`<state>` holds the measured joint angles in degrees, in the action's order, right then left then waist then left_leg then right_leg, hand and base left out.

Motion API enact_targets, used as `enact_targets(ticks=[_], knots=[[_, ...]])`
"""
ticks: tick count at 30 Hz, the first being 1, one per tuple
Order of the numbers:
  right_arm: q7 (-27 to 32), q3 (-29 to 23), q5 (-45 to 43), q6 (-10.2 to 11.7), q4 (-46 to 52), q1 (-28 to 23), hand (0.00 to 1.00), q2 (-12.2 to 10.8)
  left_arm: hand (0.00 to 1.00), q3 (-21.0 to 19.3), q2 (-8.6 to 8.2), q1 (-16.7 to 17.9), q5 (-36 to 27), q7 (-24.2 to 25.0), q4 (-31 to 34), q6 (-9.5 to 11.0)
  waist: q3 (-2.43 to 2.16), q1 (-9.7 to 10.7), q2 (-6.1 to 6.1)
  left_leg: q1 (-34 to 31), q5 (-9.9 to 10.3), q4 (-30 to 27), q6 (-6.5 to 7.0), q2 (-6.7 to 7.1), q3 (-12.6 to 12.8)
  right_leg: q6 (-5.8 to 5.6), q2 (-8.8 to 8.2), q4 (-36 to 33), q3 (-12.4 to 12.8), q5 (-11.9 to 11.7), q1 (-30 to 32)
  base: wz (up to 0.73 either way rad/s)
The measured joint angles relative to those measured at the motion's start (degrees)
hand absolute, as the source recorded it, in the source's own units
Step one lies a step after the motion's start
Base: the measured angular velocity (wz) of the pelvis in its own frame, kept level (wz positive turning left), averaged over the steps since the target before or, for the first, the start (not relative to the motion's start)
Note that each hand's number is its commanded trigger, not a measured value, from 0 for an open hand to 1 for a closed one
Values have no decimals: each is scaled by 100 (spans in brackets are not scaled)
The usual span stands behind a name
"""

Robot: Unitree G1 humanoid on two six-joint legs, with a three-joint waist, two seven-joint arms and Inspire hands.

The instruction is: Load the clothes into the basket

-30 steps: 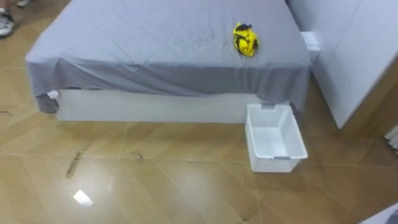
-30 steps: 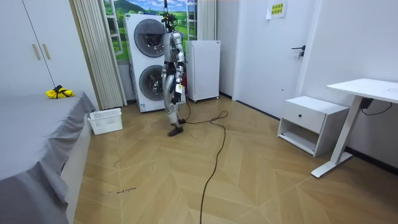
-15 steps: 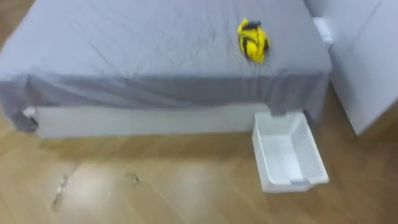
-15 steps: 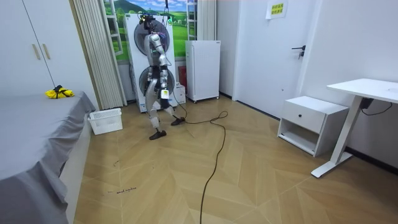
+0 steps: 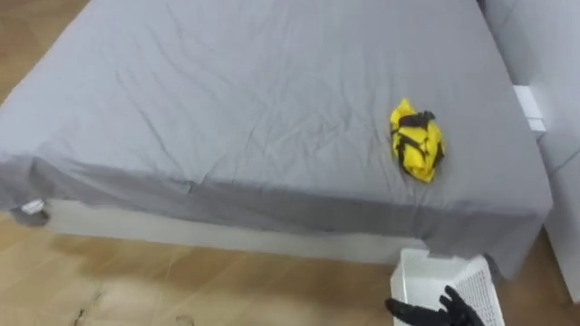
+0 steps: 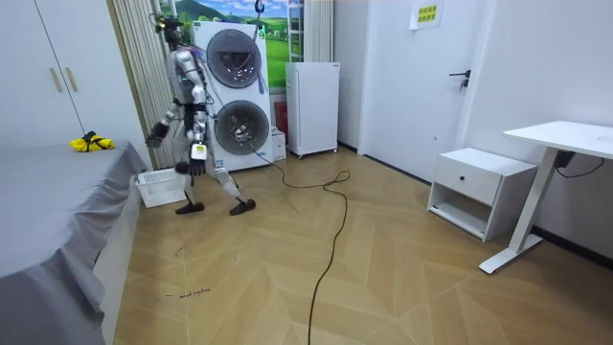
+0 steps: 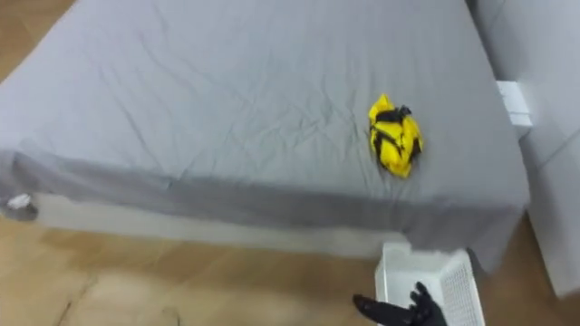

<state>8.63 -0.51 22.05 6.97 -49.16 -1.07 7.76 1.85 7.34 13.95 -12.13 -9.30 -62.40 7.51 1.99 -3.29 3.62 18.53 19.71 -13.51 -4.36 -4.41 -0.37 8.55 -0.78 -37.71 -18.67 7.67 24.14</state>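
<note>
Low down, the right robot hand [image 5: 446,314] splays open-fingered by the basket [image 5: 471,279].

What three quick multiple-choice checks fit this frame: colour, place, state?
1. The basket is: A white; B blue; C black.
2. The yellow clothes lie: A in the basket; B on the grey bed; C on a chair.
3. The right hand is: A shut on the clothes; B open; C shut on the basket's handle.
Key: A, its walls are white; B, the bundle sits on the sheet near the bed's corner; B, its fingers are spread and hold nothing.
</note>
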Motion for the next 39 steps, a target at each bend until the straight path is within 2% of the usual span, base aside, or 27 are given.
enact_targets(ticks=[1, 2, 3, 4, 5, 6, 7, 8, 9, 10, 11, 13, 14, 15, 16, 17, 18, 19, 20, 22, 24, 27, 29, 32, 35, 39], knots=[[21, 27, 18, -1, 229, -21, 0, -34, 0, -129, 79, 152, 119, -17, 11, 10, -97, -35, -23, -24, 17, -444, -18, -19, -47, -68, 135, 241, -20, 46, 94, -18], [22, 68, 21, -2, 318, -3, 0, -61, 0, -179, 151, 223, 173, -31, 5, 10, -163, -102, -75, -120, 56, -842, -59, 13, 46, 115, 204, 580, -9, 20, 22, -50], [32, 126, 26, -5, 326, 84, 0, 21, 0, -179, 138, 326, 169, -52, -59, -33, -150, -173, 152, -339, 28, -1739, -116, -193, 105, 188, 414, 492, -137, 115, -191, -43], [71, 159, 29, -10, 339, 101, 0, 8, 0, -249, 148, 382, 161, -59, -52, -32, -148, -106, 104, -593, -422, -2459, -148, -176, 119, 234, 434, 519, -112, 377, -436, -19], [84, 164, 6, -10, 345, 104, 0, 2, 0, -267, 148, 383, 155, -61, -36, -46, -144, -49, 59, -726, -515, -2724, -141, -183, 115, 216, 431, 577, -41, 430, -545, 30], [162, 152, -27, -9, 378, 101, 0, 2, 0, -252, 142, 367, 147, -85, 96, -65, -105, 56, -30, -1056, -473, -3104, -103, -199, 167, 187, 438, 793, 93, 447, -780, 41], [220, 153, -18, -9, 402, 95, 0, 2, 0, -216, 142, 360, 131, -103, 159, -59, -97, 104, -66, -1225, -420, -3197, -72, -197, 190, 164, 436, 935, 135, 438, -913, 54], [315, 146, -21, -8, 434, 91, 0, 8, 0, -140, 135, 333, 54, -114, 234, -48, -99, 164, -126, -1539, -270, -3184, -35, -174, 248, 113, 442, 1237, 214, 408, -1167, 33], [384, 141, -10, -12, 466, 88, 0, 34, 0, -139, 125, 311, 44, -114, 321, -45, -121, 171, -195, -1840, -116, -3096, 64, -172, 394, 77, 458, 1451, 331, 385, -1345, 6], [471, 152, -2, -17, 579, 86, 0, 72, 0, -137, 120, 315, 42, -115, 403, -45, -126, 130, -233, -2124, 5, -2945, 95, -179, 531, 62, 462, 1589, 440, 373, -1482, -22], [523, 154, -1, -17, 665, 90, 0, 89, 0, -137, 110, 315, 42, -118, 417, -47, -128, 113, -228, -2245, 61, -2807, 100, -180, 539, 62, 461, 1669, 462, 364, -1530, -33], [751, 140, -23, 2, 937, 112, 0, 109, 0, -146, 85, 312, 46, -133, 431, -49, -149, 111, -224, -2773, 68, -1923, 96, -116, 530, 13, 464, 1847, 652, 334, -1633, -36], [784, 140, -46, 1, 973, 111, 0, 109, 0, -156, 81, 333, 46, -133, 424, -48, -154, 93, -226, -2865, 32, -1634, 102, -81, 507, -6, 464, 1896, 726, 322, -1660, -53], [854, 140, -153, -1, 1004, 101, 0, 104, 0, -173, 75, 397, 45, -137, 413, -50, -156, 73, -230, -3007, -283, -1279, 179, -67, 541, -48, 454, 1968, 853, 306, -1714, -63], [956, 140, -300, -6, 1006, 79, 0, 103, 0, -188, 62, 496, 51, -144, 396, -50, -208, 23, -227, -2992, -675, -1067, 313, -40, 576, -112, 429, 2026, 961, 311, -1720, -66], [1010, 139, -426, -10, 1008, 77, 0, 103, 0, -192, 60, 522, 64, -143, 373, -59, -243, -11, -244, -2922, -731, -947, 327, 19, 579, -146, 397, 2038, 1016, 318, -1704, -57], [1131, 141, -555, -10, 1127, 80, 0, 133, 0, -183, 63, 507, 46, -134, 284, -68, -251, -26, -239, -2807, -802, -735, 364, 106, 634, -194, 347, 2114, 1051, 288, -1719, -38], [1197, 141, -580, -7, 1220, 83, 0, 150, 0, -179, 62, 475, 45, -133, 242, -79, -252, -22, -238, -2775, -831, -648, 380, 128, 647, -210, 321, 2110, 1053, 278, -1717, -27], [1328, 140, -586, 10, 1378, 89, 0, 179, 0, -173, 64, 407, 45, -123, 185, -94, -248, 8, -232, -2740, -856, -542, 398, 208, 636, -235, 273, 2111, 974, 262, -1711, -10], [1526, 141, -683, 128, 1413, 95, 0, 186, 0, -170, 84, 288, 45, -77, 166, -111, -242, 39, -252, -2665, -878, -365, 422, 248, 607, -256, 210, 2204, 822, 267, -1778, 8], [1620, 152, -761, 157, 1412, 108, 0, 185, 0, -170, 92, 169, 45, 25, 133, -122, -213, 32, -272, -2623, -887, -285, 432, 296, 567, -277, 192, 2277, 790, 275, -1831, 12], [1627, 171, -865, 176, 1413, 121, 0, 186, 0, -169, 103, 0, 40, 187, 45, -176, -166, -15, -312, -2668, -888, -254, 433, 310, 560, -300, 180, 2327, 783, 288, -1804, 5], [1631, 223, -877, 176, 1410, 181, 0, 194, 0, -160, 106, -60, 41, 254, 47, -232, -157, -33, -328, -2815, -888, -283, 433, 316, 547, -309, 180, 2393, 779, 295, -1690, 2], [1621, 433, -886, 177, 1333, 315, 0, 219, 0, -99, 127, -94, 32, 274, 29, -271, -136, -28, -311, -3025, -889, -330, 435, 320, 488, -312, 180, 2406, 715, 294, -1541, 7], [1404, 619, -887, 169, 730, 643, 0, 215, 0, 110, 178, -111, 35, 372, -2, -285, -105, -34, -264, -3043, -889, -311, 435, 325, 485, -312, 174, 2409, 671, 294, -1531, 10], [1228, 889, -887, 97, 398, 876, 0, 207, 0, 165, 220, -125, 39, 476, -4, -400, -95, -195, -239, -3124, -894, -268, 434, 323, 477, -311, 165, 2413, 600, 295, -1437, 3]])
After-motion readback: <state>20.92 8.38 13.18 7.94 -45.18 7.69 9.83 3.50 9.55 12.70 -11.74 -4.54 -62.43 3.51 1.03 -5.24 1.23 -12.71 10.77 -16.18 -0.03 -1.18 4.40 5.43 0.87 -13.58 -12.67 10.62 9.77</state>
